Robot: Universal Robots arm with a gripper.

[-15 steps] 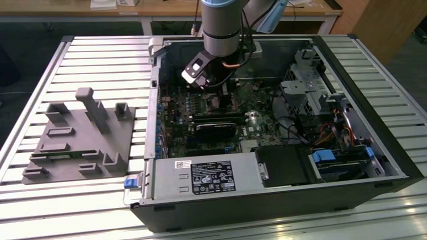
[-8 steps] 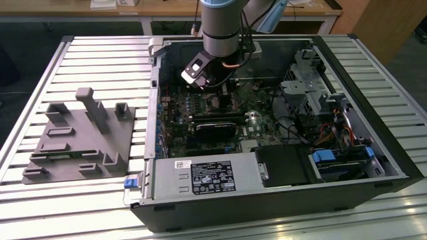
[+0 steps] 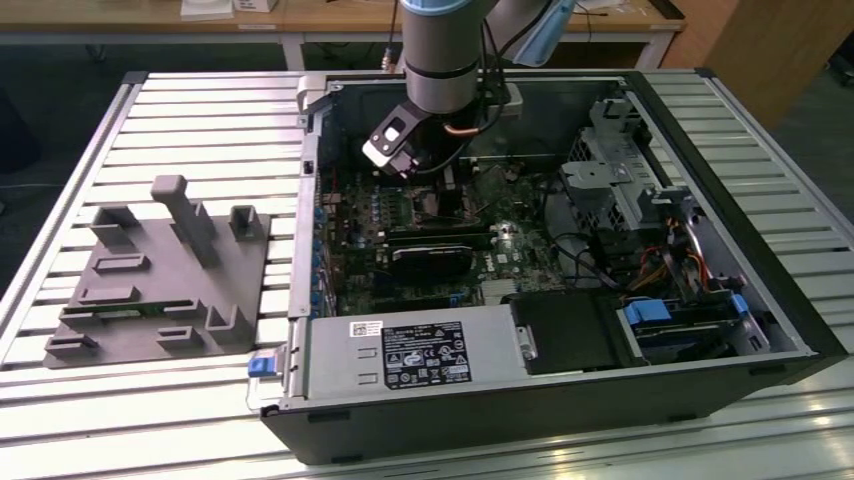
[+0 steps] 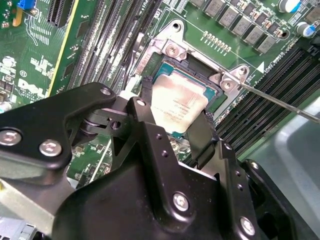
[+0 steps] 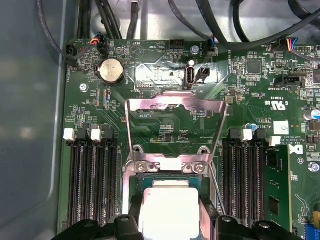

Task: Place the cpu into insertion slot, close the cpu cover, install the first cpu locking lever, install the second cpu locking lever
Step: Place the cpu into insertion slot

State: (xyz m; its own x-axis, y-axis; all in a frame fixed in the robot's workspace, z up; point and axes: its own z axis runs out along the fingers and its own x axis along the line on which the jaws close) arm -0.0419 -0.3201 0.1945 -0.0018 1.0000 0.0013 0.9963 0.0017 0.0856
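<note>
Exterior view: arm (image 3: 441, 50) reaching down into an open computer case (image 3: 747, 330) laid flat on a slatted metal table (image 3: 200, 110). Low over the motherboard (image 3: 400, 290), the gripper (image 3: 430, 185), toward the far end of the board, with the black graphics card (image 3: 434, 248) just nearer the camera. Off to the exterior view's left, outside the case, a grey moulded fixture (image 3: 160, 270) resting on the table.

Second wrist view: closed narrow on the cpu (image 4: 176, 102), the gripper (image 4: 174, 122), with one black finger (image 4: 144, 112) against one edge of the chip and its partner against the opposite edge. Chip lying level inside the silvery rim of the insertion slot (image 4: 172, 48), green border showing along the two free sides. Hard to tell whether fully seated or held a touch above the contacts. From one rim corner, a thin locking lever (image 4: 280, 102) running out above the memory slots (image 4: 292, 65).

First wrist view: same grip from above, the cpu (image 5: 169, 210) directly between the fingertips of the gripper (image 5: 169, 227), within the insertion slot (image 5: 170, 165). Beyond the socket, the cpu cover (image 5: 175, 100) swung fully open, bare green board visible through its window. Either side of the socket, black memory slots (image 5: 92, 185). Further off, a round coin cell (image 5: 111, 70).
</note>
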